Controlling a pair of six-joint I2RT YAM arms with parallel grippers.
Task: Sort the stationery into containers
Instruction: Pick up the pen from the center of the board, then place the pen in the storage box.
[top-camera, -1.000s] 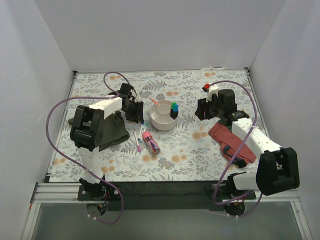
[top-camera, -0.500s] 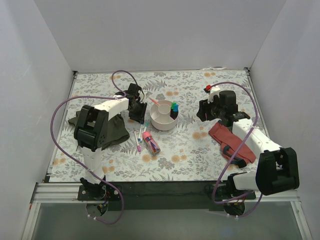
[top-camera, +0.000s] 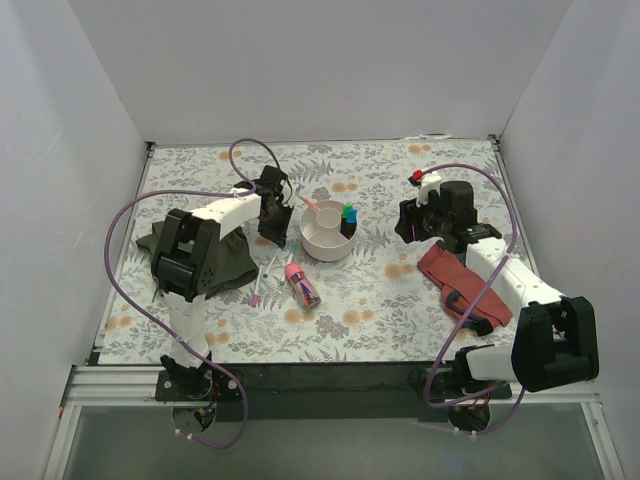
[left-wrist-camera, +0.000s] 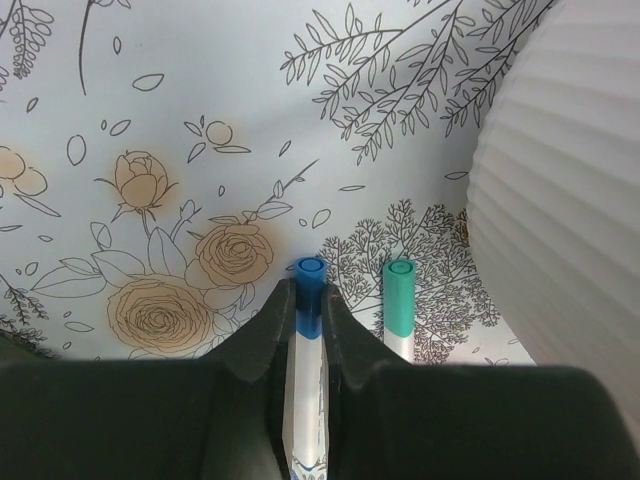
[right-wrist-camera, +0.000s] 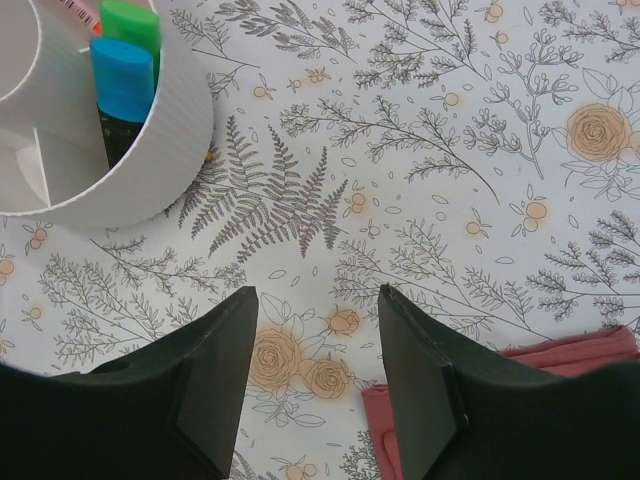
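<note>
Left gripper (left-wrist-camera: 306, 305) has stayed beside the bowl (left-wrist-camera: 570, 180) and is now clenched on the blue-capped pen (left-wrist-camera: 308, 282). Teal-capped pen (left-wrist-camera: 399, 300) lies just right of it. Right gripper (right-wrist-camera: 315, 335) spread, idle. Judgement: pick secured, bowl drop-off next.

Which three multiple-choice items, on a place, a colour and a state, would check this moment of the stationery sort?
1. Where are the two highlighters?
A. on the red cloth
B. standing in the bowl
C. lying flat beside it

2. What colour is the cap of the pen between the left fingers?
A. blue
B. pink
C. orange

3. How do the right fingers stand?
A. shut on a pen
B. shut on the red cloth
C. apart, holding nothing

Answers:
1 B: green and blue tips rise from one compartment.
2 A: the left wrist view shows a blue cap pinched.
3 C: only the table shows between them.
</note>
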